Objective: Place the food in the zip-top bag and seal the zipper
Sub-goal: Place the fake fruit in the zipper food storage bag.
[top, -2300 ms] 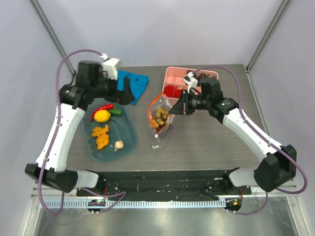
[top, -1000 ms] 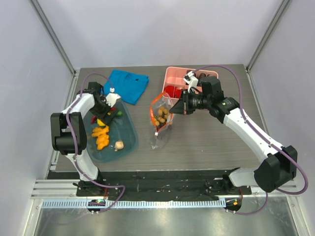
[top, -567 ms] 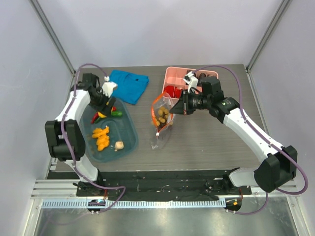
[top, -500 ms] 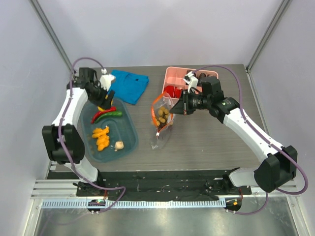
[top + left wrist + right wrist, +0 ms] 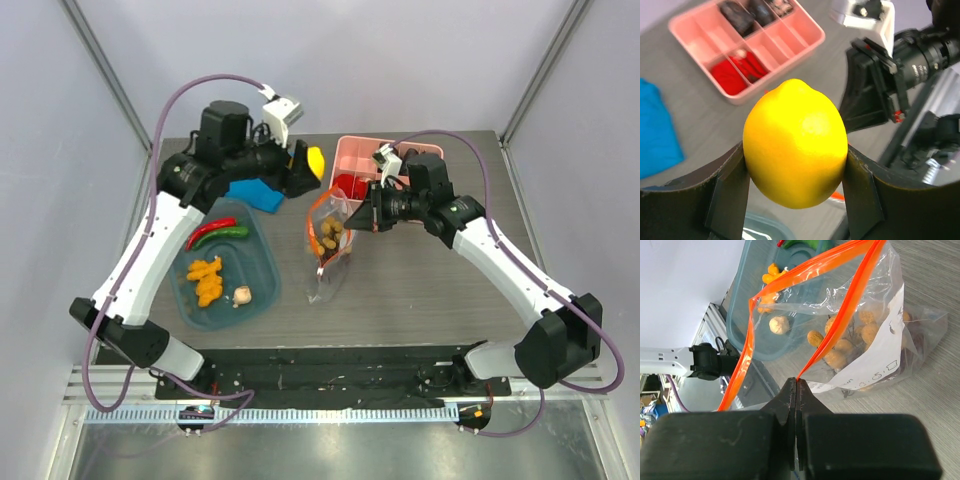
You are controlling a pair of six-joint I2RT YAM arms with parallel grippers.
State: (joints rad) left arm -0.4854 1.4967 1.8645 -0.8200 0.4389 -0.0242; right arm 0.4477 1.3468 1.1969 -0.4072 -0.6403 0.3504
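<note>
On the side of the zip-top bag (image 5: 865, 340), in the right part of the right wrist view, a white printed panel (image 5: 880, 360) carries a few small dark marks and a little square outline. They are too small to read, and no brand shows anywhere else.

The left claw (image 5: 796, 190) stands partly open. Its two dark fingers (image 5: 730, 195) press on either flank of a smooth yellow toy food (image 5: 795, 142), lemon-shaped, which fills the middle of the left wrist view. From above, this claw (image 5: 305, 162) holds the yellow piece off the tabletop (image 5: 430, 290), in the upper middle of the frame, between the blue cloth (image 5: 255, 192) and the pink divided box (image 5: 365, 155).

The right claw (image 5: 795, 390) is fully closed, its tips pinching one side of the red-orange zipper (image 5: 838, 315) at the bag's mouth. From above, this claw (image 5: 352, 222) is at the centre of the frame, just right of the bag (image 5: 327, 255). The bag's mouth gapes wide, its two orange edges well apart. Tan rounded pieces (image 5: 840, 347) lie inside, with something darker behind them.

At lower left of the top view sits the teal tub (image 5: 255, 260), holding the red chili (image 5: 207, 233), the green vegetable (image 5: 235, 232), the orange pieces (image 5: 205, 280) and the garlic bulb (image 5: 241, 295).
</note>
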